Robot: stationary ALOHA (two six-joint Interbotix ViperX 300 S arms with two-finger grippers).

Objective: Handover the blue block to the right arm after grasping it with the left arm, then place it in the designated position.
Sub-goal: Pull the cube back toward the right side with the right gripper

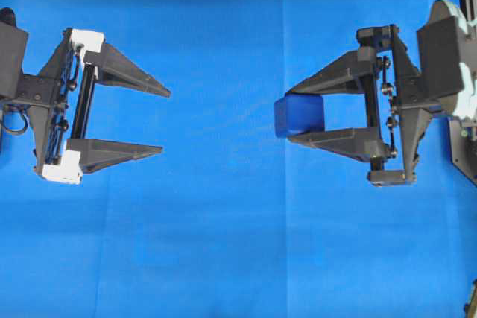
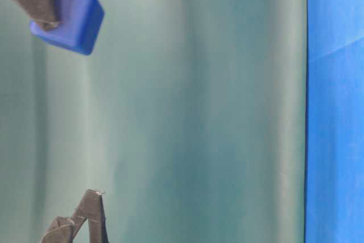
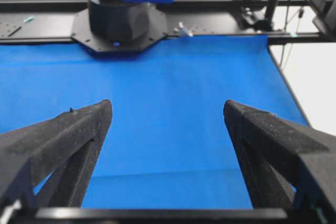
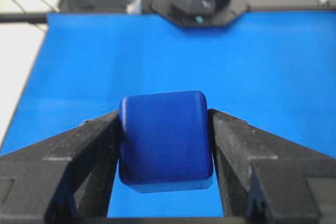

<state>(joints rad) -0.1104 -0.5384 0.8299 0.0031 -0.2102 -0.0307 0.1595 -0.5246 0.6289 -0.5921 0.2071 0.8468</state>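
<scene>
Overhead exterior: my right gripper (image 1: pixel 298 117) is clamped on the blue block (image 1: pixel 298 115), at three o'clock from my left gripper (image 1: pixel 165 122), well apart, whose jaws gape empty

Table-level exterior: block up at eleven o'clock, clear of the blue cloth (image 2: pixel 335 106)

Right wrist-mounted: block pinched between both fingertips

Handover looks done; next I must carry it down to its spot

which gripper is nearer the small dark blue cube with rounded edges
Right. The right gripper has the small dark blue cube clamped between its fingertips. The left gripper stands open and empty, across a gap of blue cloth, not touching the cube.
</scene>
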